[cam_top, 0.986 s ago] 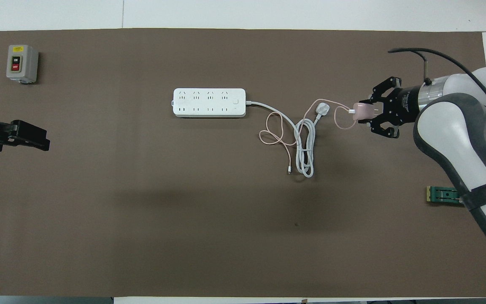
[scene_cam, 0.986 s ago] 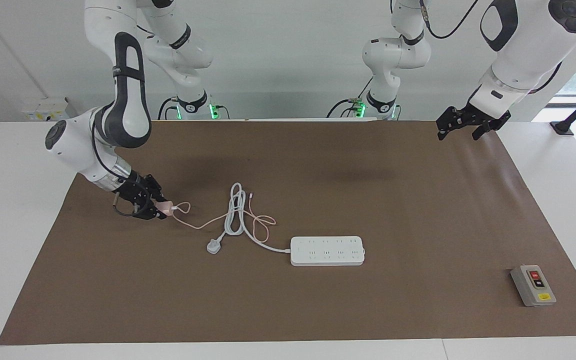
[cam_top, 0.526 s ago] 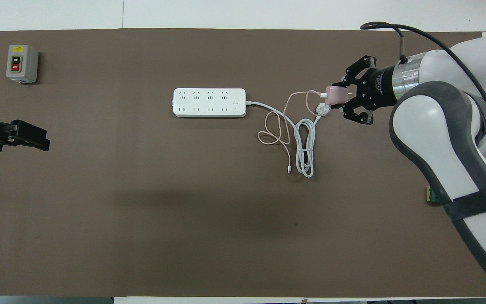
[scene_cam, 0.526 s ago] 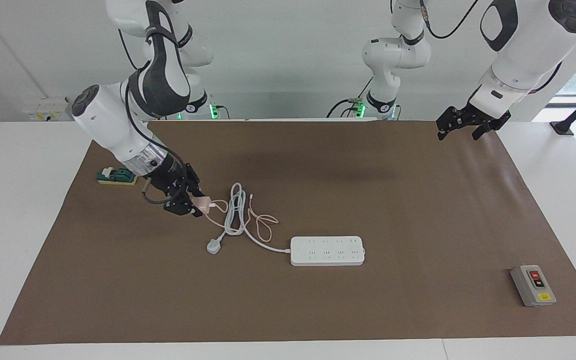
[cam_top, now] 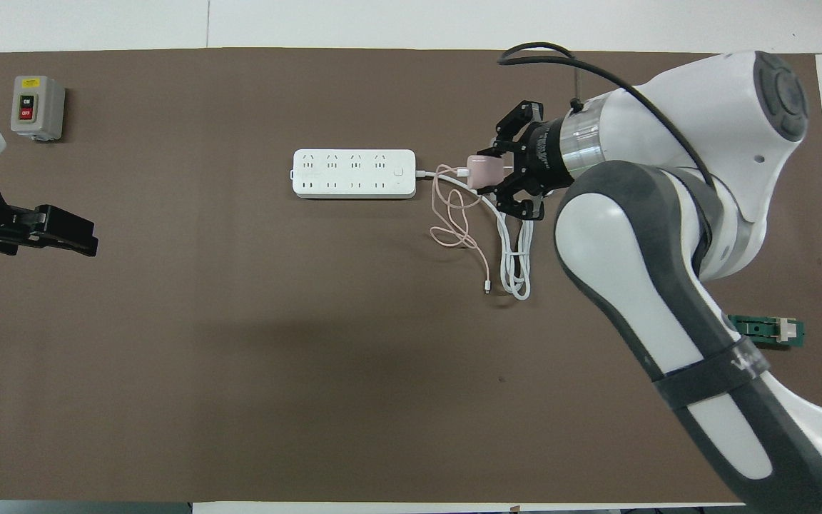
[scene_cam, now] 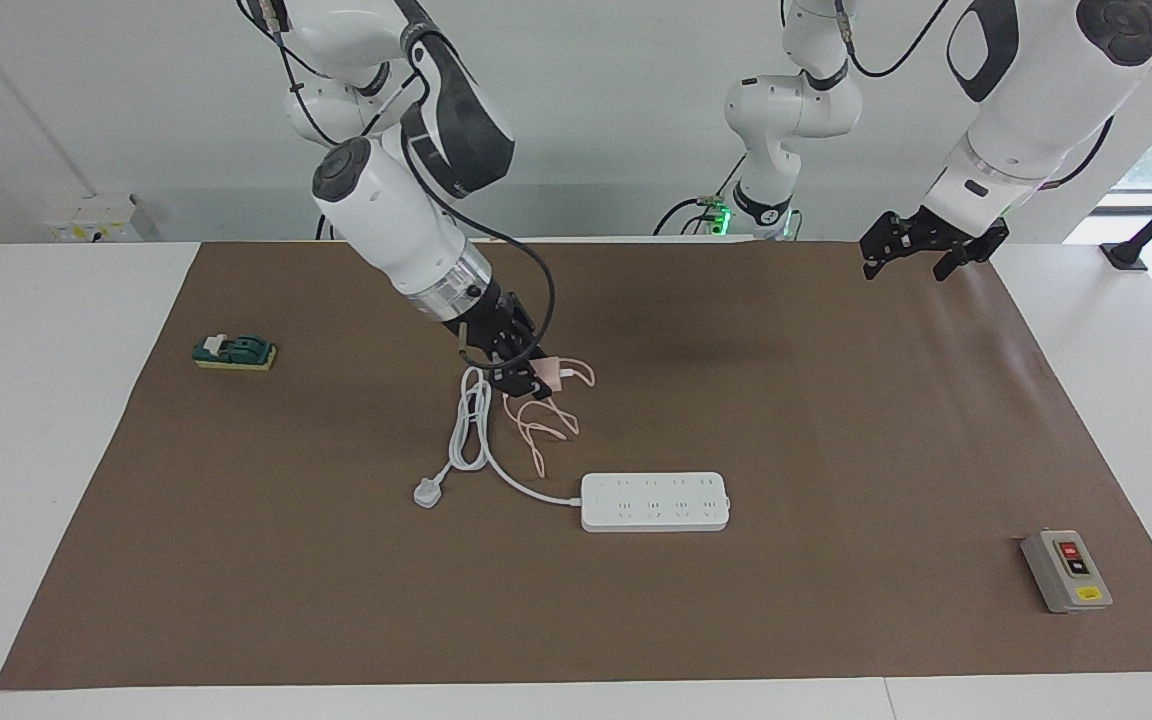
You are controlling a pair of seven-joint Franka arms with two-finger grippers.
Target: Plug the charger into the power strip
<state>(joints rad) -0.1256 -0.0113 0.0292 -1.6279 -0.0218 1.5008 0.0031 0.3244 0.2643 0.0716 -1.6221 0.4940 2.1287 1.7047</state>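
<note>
R gripper (scene_cam: 539, 378) fingers clamp charger (scene_cam: 546, 374) above cord; L gripper (scene_cam: 921, 246) fingers look spread, empty.

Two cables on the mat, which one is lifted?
The thin pink cable, hanging from the charger in the right gripper. The thick white cord lies flat.

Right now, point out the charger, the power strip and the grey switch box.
charger (cam_top: 483, 171): overhead view, its pink body.
power strip (scene_cam: 655, 502): facing view, middle of its top face.
grey switch box (scene_cam: 1066, 571): facing view, its top face.

A high facing camera and a steep overhead camera, half a turn apart, share the brown mat (scene_cam: 836, 420).
</note>
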